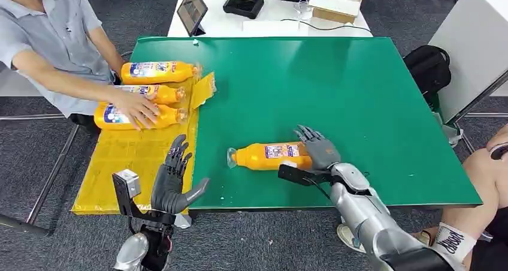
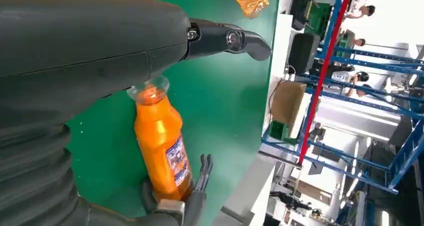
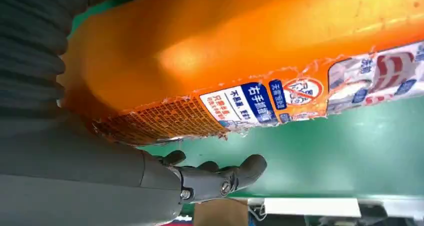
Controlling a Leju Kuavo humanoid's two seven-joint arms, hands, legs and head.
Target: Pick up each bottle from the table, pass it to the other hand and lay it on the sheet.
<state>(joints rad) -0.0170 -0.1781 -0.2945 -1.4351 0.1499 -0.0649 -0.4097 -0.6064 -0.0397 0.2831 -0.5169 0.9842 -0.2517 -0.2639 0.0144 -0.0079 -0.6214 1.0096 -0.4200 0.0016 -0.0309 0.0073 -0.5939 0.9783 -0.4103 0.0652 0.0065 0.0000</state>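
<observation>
only readable stuff: the orange bottle (image 3: 240, 51) label has blue blocks of Chinese text, looks like "右手", plus a red prohibition sign. Rest too blurry.

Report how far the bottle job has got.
Done: three bottles lie on the yellow sheet, a person's hand on them. In hand: the right hand is at the fourth bottle, still on the table. Left: lift, pass to the open left hand, lay down.
</observation>
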